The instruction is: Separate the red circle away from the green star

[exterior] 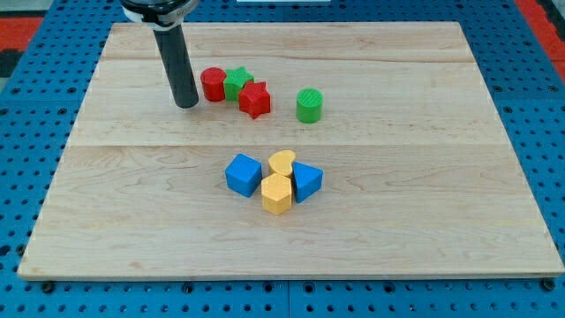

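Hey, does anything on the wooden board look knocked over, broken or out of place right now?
Nothing stands out. The red circle block, green star block and red star block sit bunched together, and my tip rests just to the view's left of them.

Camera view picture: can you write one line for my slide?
My tip sits just left of the red circle, which touches the green star on the wooden board.

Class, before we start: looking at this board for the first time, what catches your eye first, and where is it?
The dark rod dominates the view's upper left, my tip resting just left of the red circle. That circle touches the green star, with a red star beside them. Mid-board sits a tight blue-and-yellow cluster.
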